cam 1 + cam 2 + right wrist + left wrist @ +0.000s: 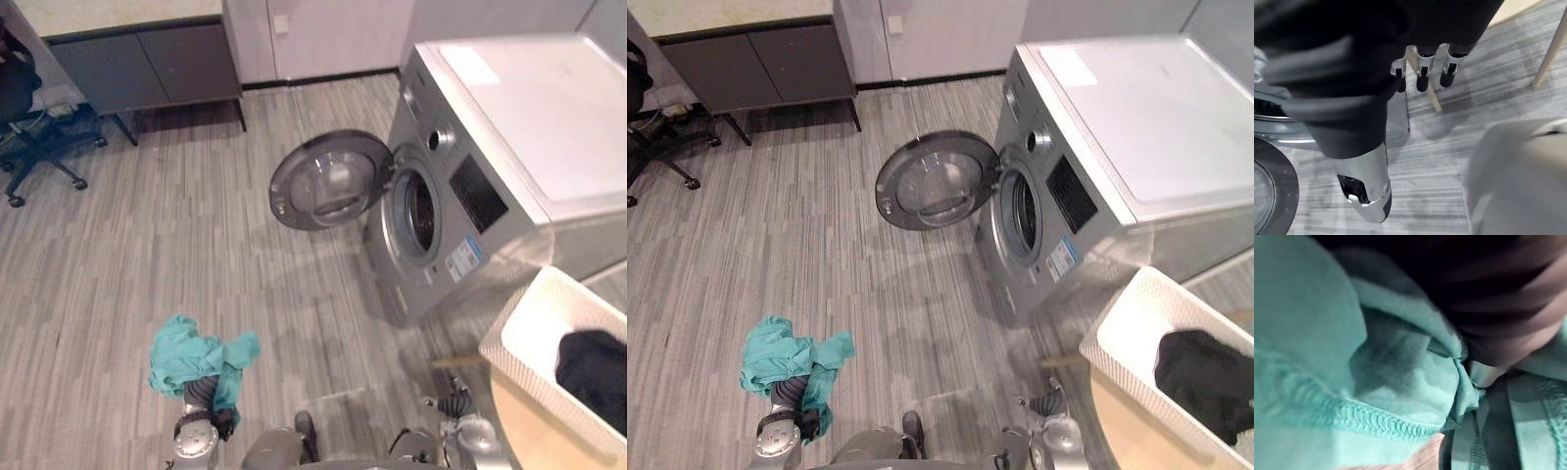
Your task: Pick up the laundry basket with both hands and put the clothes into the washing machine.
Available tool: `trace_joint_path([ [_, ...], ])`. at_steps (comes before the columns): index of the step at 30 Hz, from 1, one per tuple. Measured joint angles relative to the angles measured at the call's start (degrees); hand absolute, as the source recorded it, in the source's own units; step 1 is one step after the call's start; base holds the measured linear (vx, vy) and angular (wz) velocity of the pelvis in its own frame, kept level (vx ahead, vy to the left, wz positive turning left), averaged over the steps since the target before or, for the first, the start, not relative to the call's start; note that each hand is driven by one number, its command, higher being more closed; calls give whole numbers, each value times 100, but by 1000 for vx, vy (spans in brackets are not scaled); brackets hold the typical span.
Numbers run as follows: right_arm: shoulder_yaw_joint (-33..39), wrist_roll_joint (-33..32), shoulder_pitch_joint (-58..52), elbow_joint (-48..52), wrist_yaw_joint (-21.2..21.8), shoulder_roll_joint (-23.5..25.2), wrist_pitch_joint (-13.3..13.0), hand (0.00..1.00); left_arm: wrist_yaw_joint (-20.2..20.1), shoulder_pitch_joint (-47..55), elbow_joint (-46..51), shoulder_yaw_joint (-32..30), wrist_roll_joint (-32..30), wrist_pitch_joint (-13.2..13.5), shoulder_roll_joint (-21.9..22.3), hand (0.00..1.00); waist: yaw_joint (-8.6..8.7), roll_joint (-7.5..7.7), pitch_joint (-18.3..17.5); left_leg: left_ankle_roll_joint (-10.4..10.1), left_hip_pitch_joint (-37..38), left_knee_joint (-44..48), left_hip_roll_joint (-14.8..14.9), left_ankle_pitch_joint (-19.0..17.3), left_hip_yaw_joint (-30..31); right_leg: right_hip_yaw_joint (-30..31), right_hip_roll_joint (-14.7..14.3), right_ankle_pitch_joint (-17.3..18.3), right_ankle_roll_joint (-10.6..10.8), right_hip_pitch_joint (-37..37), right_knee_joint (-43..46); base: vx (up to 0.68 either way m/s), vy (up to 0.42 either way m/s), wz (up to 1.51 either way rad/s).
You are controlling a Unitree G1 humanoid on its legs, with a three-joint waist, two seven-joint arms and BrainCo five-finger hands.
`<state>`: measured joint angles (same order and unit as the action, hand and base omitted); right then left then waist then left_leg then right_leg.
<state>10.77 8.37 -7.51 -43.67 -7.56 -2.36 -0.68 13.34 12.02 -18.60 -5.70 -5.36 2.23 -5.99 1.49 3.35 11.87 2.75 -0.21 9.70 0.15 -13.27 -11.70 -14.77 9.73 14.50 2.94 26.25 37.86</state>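
Observation:
My left hand (202,394) is low at the left, above the wooden floor, shut on a bunched teal garment (196,357) that drapes over it. In the left wrist view the teal cloth (1352,357) gathers to a point beside the hand's dark cover. My right hand (1422,68) hangs open and holds nothing, low at the right (456,401). The white laundry basket (534,328) stands on a wooden table at the right edge, with a dark garment (593,370) inside. The silver washing machine (490,147) has its round door (328,181) swung wide, and its drum opening (419,211) shows.
A grey cabinet (147,64) stands against the back wall. A black office chair (34,142) sits at the far left. The round wooden table (534,426) under the basket has slanted legs (1550,49) close to my right hand.

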Motion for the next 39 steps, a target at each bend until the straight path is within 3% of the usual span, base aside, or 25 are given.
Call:
trace_joint_path([
  [1,-1,-14,1,-6,2,-19,-8,0,-42,-71,-3,13,-9,1,21,100,53,-19,36,-15,77,-45,-4,-17,91,-83,-65,-160,-37,8,-519,386,-80,82],
  [2,5,-51,-3,-51,2,-36,-6,0,-93,-216,-9,73,-31,2,31,100,140,-14,73,-110,274,-157,-50,-46,242,-131,-174,-663,-72,-47,-1734,463,-102,83],
  [3,31,-53,-53,-97,0,-51,1,0,-97,-332,-33,116,-71,8,41,100,160,-9,106,-230,429,-164,-54,-105,392,-94,-261,-1247,-228,-121,-2138,639,-148,106],
  [4,57,-58,-92,-94,0,-50,4,0,-96,-399,-67,173,-153,25,86,100,206,-89,71,-421,659,-149,84,-199,581,-5,-367,-1777,-637,-279,-2050,696,-174,74],
  [6,78,-58,-72,43,-1,-34,5,0,-93,-435,-18,231,-200,27,147,100,215,-175,90,-629,594,208,225,-141,517,-156,-361,-1463,-681,-319,-1714,539,-175,50],
  [8,103,-107,-176,331,27,-108,-6,0,-211,-436,23,220,-202,27,381,100,265,-410,249,-921,-161,2805,731,140,422,-420,-646,-1078,-780,-1072,-1766,588,-231,23],
  [9,-23,-129,-256,534,0,-153,-8,0,-217,-270,149,224,-201,39,519,100,109,-513,240,-973,-784,4424,1182,770,426,-292,-909,-878,-846,-1542,-1994,675,-127,-71],
  [10,-95,-201,-261,743,-4,-148,-13,0,-217,-172,234,282,-200,45,560,100,-50,-523,245,-935,-1293,5467,1473,673,479,-91,-1092,-754,-898,-1859,-2100,653,-95,-95],
  [11,-136,-234,-258,830,-9,-137,-16,0,-225,-176,247,336,-200,45,559,100,-116,-471,249,-831,-1526,5689,1523,607,448,49,-1121,-702,-906,-1969,-2144,505,-63,-111],
  [13,-271,-340,-211,986,-7,-89,-36,0,-312,-194,294,430,-200,45,582,100,-271,-240,253,-539,-2047,5104,1583,349,306,582,-1095,-661,-883,-2344,-2398,478,-15,-111],
  [16,-282,-340,-194,1050,-15,-36,-4,0,-338,-185,326,522,-199,45,599,100,-293,-220,252,-568,-2069,3427,1404,136,634,1192,-1097,-638,-845,-2589,-2439,418,143,-126],
  [17,-290,-333,-188,1091,-24,-19,-5,0,-338,-202,371,551,-199,47,604,100,-355,-217,249,-598,-1937,2491,1223,153,1108,1628,-1096,-590,-764,-2601,-2368,359,296,-185],
  [19,-292,-313,-191,1112,-37,-30,-10,0,-337,-192,400,610,-200,69,651,100,-411,-284,205,-835,-1651,1474,1070,357,1768,2157,-1128,-307,-377,-2585,-2170,340,369,-198],
  [20,-286,-250,-248,1134,-87,-105,-4,0,-343,-84,398,643,-201,73,762,100,-395,-552,49,-1038,-1589,1180,1195,827,1996,2480,-1326,28,-139,-2510,-1977,292,481,-173],
  [21,-270,-194,-235,1040,-126,20,48,0,-373,-149,300,687,-203,46,652,100,-338,-333,2,-1097,-1576,1606,1172,458,1640,2793,-1201,224,18,-2414,-1690,269,471,-160],
  [24,-418,-146,-461,1117,-110,282,78,0,-430,-91,330,729,-204,39,486,100,-346,65,-244,-809,-1135,1672,1104,12,520,3241,-839,140,286,-2128,-1383,192,388,-152],
  [27,-462,-140,-284,1099,-108,344,81,0,-413,253,397,721,-204,33,338,100,-427,35,-224,-692,-559,1395,1189,-100,-631,2346,-530,-276,559,-1534,-888,45,235,-198],
  [28,-525,-97,-54,851,-100,342,49,0,-404,236,401,720,-204,29,198,100,-387,39,-227,-680,-292,1105,1175,-92,-1226,913,-118,-453,306,-1310,-879,-28,135,-163],
  [29,-534,-97,-15,783,-101,340,47,0,-400,231,401,720,-204,29,171,100,-385,39,-229,-675,-237,1057,1170,-88,-1320,618,-40,-464,233,-1298,-903,-37,152,-172],
  [30,-597,-93,173,523,-100,310,52,0,-396,197,396,723,-209,29,52,100,-379,37,-239,-688,-101,894,1130,-94,-1655,-545,204,-444,-76,-1346,-1141,11,120,-117],
  [31,-609,-45,296,206,-102,161,56,0,-428,3,223,729,-242,30,1,100,-241,-78,-253,-691,-108,808,1135,-81,-1722,-1092,147,-575,-196,-1510,-1641,35,95,-102],
  [33,-597,-9,305,-53,-107,-4,67,0,-451,-146,91,725,-357,37,2,100,-158,-291,-219,-721,-104,859,1265,-72,-1862,-845,-133,-703,-217,-1530,-1986,106,0,-58],
  [35,-595,15,294,-285,-108,-73,114,0,-451,-175,75,631,-436,35,7,100,-171,-368,-173,-741,-185,1485,1506,-78,-1821,-627,-292,-731,-215,-1620,-2055,153,-82,-72],
  [37,-581,4,271,-278,-128,-119,113,0,-457,-201,87,612,-436,35,13,100,-209,-494,-71,-583,-581,3032,1920,42,-1059,-358,-602,-690,-268,-1890,-2040,120,-117,-77],
  [39,-580,-2,376,-264,-175,-111,107,0,-445,-212,110,642,-436,46,52,100,-265,-408,0,-474,-1058,3899,1946,110,-256,-55,-674,-616,-358,-1986,-2027,107,1,-79],
])
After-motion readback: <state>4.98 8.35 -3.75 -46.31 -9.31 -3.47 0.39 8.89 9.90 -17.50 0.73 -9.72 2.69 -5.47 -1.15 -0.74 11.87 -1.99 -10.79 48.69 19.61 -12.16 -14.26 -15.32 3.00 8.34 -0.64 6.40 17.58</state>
